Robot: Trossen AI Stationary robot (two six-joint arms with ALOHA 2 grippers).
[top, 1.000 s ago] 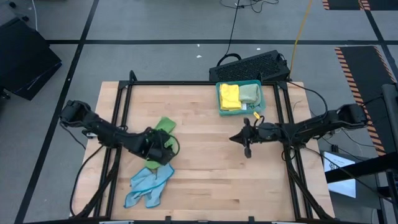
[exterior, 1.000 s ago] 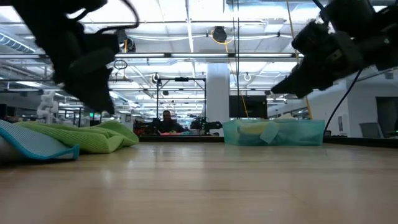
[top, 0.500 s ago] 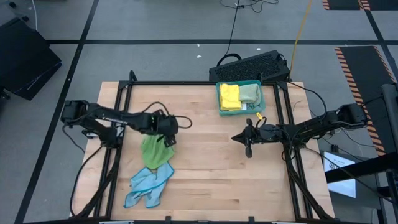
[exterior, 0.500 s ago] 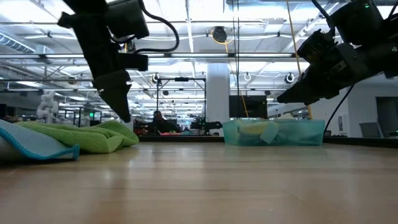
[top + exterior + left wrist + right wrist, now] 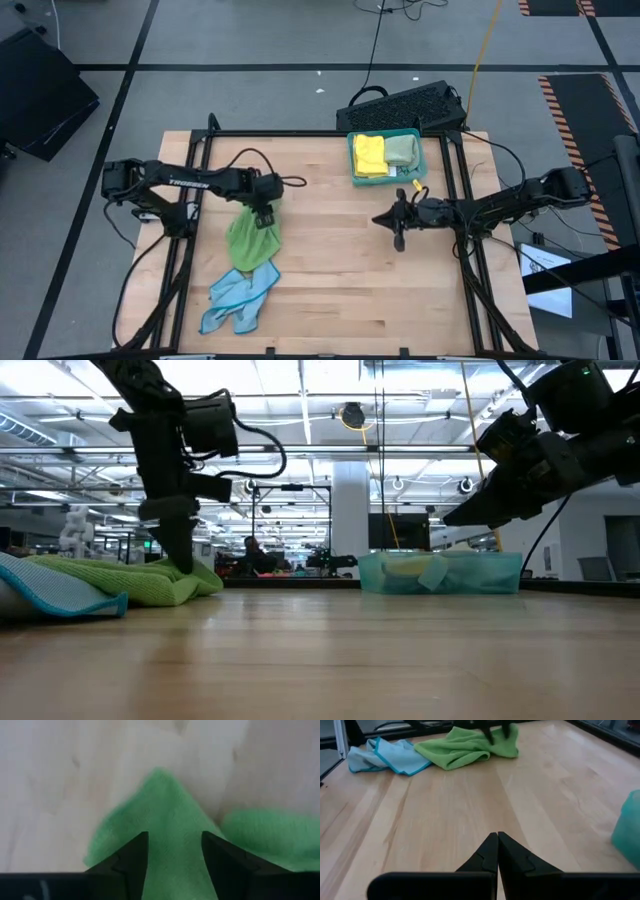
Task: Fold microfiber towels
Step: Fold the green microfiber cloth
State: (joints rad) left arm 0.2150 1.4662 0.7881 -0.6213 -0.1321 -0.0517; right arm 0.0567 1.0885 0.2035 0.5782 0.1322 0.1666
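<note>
At the table's (image 5: 320, 290) nine o'clock side, the left gripper (image 5: 262, 217) points down onto the far end of the bright green towel (image 5: 246, 243). In the left wrist view its two fingers (image 5: 129, 862) stand apart, with a peak of the green cloth (image 5: 170, 840) between them and its tip past them on bare wood; whether they pinch the fabric cannot be told. The low view shows this gripper (image 5: 180, 555) reaching down to the top of the crumpled green towel (image 5: 130, 580).

Toward seven o'clock, the light blue towel (image 5: 238, 298) lies crumpled, its far edge touching the green one's near end.

Toward one o'clock, at the far edge, the teal tray (image 5: 414, 132) holds a folded yellow towel (image 5: 370, 154) on its left half and a folded pale green towel (image 5: 402, 151) on its right half, side by side.

At three o'clock, the right gripper (image 5: 399, 238) hangs above bare wood, well apart from the towels. Its fingers (image 5: 496, 852) are pressed together on nothing.
</note>
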